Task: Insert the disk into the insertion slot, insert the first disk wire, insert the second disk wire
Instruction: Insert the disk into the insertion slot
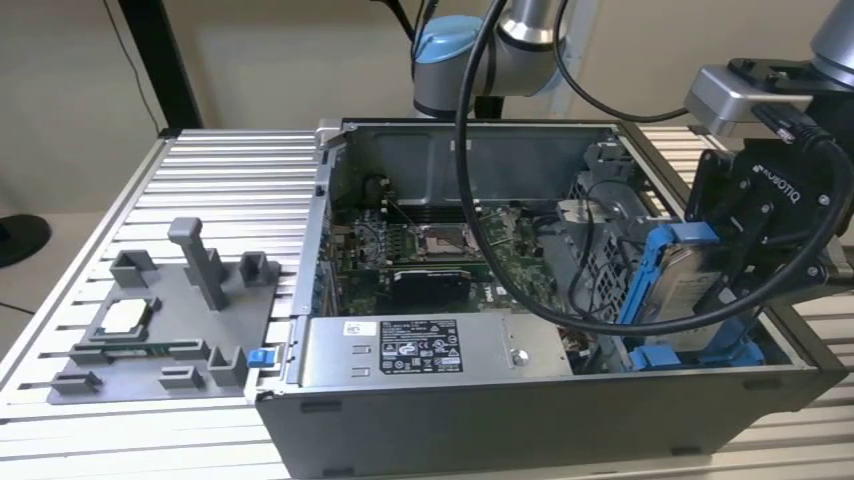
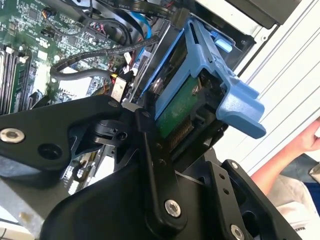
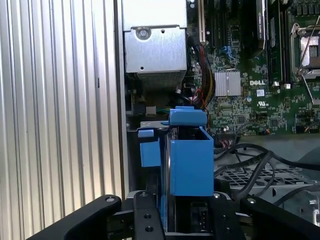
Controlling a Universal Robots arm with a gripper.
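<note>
Where the slatted table (image 1: 227, 160) carries the open computer case (image 1: 534, 420), a grey power-supply box (image 1: 427, 350) lies along the case's near wall. At the case's end toward the exterior view's right, the gripper (image 1: 721, 285) has its jaws clenched on the disk (image 1: 674, 270). The disk stands on edge in its blue frame, lower end inside the case. Seating in the slot cannot be confirmed.

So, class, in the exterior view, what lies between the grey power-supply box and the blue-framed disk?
In the exterior view, black cables and a grey metal cage lie between the power-supply box and the disk.
</note>
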